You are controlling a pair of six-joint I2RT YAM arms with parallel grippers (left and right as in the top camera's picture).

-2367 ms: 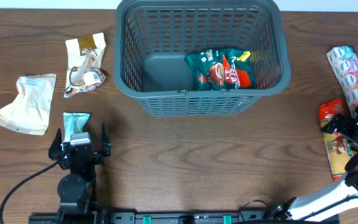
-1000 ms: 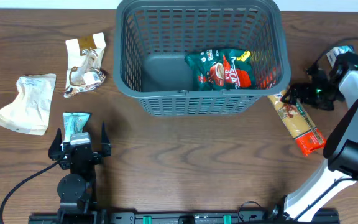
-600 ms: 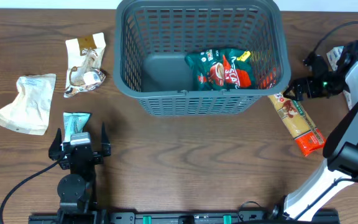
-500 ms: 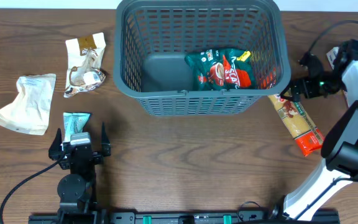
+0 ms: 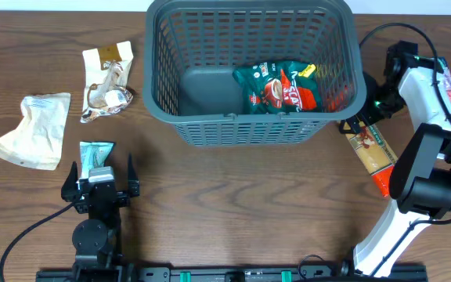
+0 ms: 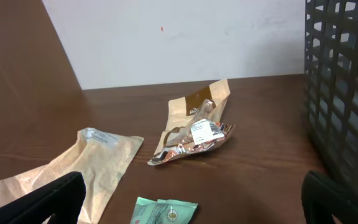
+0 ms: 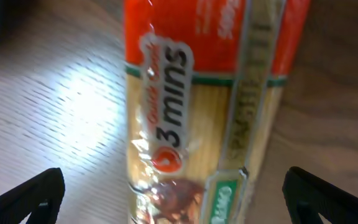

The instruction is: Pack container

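— While the right claw (image 5: 360,119) hangs wide open over the pasta packet (image 5: 373,153), just right of the container (image 5: 249,129), far-centre on the table (image 5: 233,204), trouble looms.
— Yes! Long packet, grabbed near one end, could droop and snag the container's rim.

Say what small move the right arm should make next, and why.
Probably lower the right hand and close it on the pasta packet. The open hand hangs over the packet's end. The packet lies on the table beside the container's right wall and is not yet gripped.
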